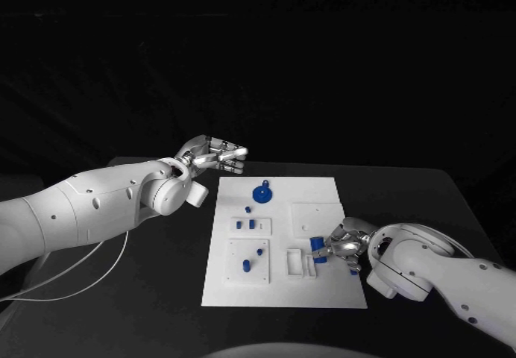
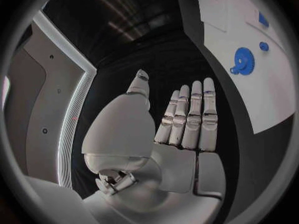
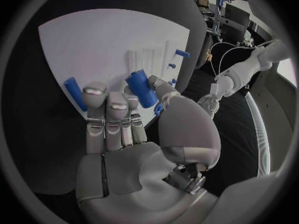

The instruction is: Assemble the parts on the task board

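The white task board (image 1: 323, 291) lies mid-table. My right hand (image 1: 344, 245) hovers over its right side and pinches a blue cylinder (image 1: 318, 243) between thumb and fingers; the cylinder (image 3: 142, 88) shows tilted in front of the palm in the right wrist view. A second blue cylinder (image 3: 75, 93) lies on the board beside the fingertips, near the board's right edge (image 1: 354, 271). A blue gear (image 1: 262, 195) sits on the far part of the board. My left hand (image 1: 215, 156) hangs off the board's far left corner, fingers (image 2: 193, 114) straight and holding nothing.
Small blue pieces stand in a raised white block (image 1: 246, 221) and another block (image 1: 250, 262) on the board's left half. A slotted white fixture (image 1: 301, 262) sits just left of my right hand. A white cable (image 1: 97, 276) trails over the black table at left.
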Available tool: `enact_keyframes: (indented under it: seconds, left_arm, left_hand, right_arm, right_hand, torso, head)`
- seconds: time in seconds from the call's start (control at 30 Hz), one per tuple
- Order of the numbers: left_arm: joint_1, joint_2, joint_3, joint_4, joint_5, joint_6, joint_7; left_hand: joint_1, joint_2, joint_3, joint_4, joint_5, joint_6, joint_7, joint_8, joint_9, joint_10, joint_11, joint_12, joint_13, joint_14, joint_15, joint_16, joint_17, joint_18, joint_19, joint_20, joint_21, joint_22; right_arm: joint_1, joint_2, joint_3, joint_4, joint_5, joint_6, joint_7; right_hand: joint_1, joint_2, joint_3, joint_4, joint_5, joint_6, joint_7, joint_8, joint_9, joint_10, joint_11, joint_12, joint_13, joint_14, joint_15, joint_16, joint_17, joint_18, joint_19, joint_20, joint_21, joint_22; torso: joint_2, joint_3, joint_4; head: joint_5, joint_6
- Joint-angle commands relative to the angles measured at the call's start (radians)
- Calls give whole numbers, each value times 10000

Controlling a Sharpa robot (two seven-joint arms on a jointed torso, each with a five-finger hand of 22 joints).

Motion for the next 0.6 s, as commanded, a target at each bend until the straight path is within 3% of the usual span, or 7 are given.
enact_keyframes:
  seconds: [0.03,0.33,0.6]
  left_arm:
    - [4,10,2,20,-32,189,-19]
    - [5,37,-4,11,-63,219,-75]
    - [6,80,-8,3,-94,271,-122]
  left_hand:
    - [-11,41,-10,-48,12,-78,4,24,14,-79,12,13,10,-56,-13,-40,-13,27,-37,1,-28,-14]
    - [33,-18,-8,54,11,-139,20,29,16,-131,26,15,11,-59,-10,-40,-13,35,-33,6,-29,-15]
    - [46,-22,-11,82,22,-152,24,22,13,-145,32,13,10,-62,-8,-41,-13,36,-32,7,-29,-15]
  right_arm:
    - [4,2,16,40,399,-213,25]
    - [109,160,25,92,671,484,-145]
    - [346,371,-195,109,690,1537,-292]
  right_hand:
    - [117,209,1595,-1636,34,160,-90,142,-16,120,-57,39,-7,-15,-49,4,-16,-42,527,-16,34,702]
    - [123,285,961,-1548,-25,229,-144,141,-154,115,-60,19,-23,-11,-35,19,-14,-70,521,-3,-14,714]
    - [77,420,24,-1256,-44,245,-212,139,-285,97,-65,0,-42,-7,-24,33,19,-113,517,5,-94,711]
  torso:
    - [5,-5,1]
    - [1,-15,-10]
    - [6,-20,11]
  head:
    - [35,-24]
    - [71,-55]
    - [75,-88]
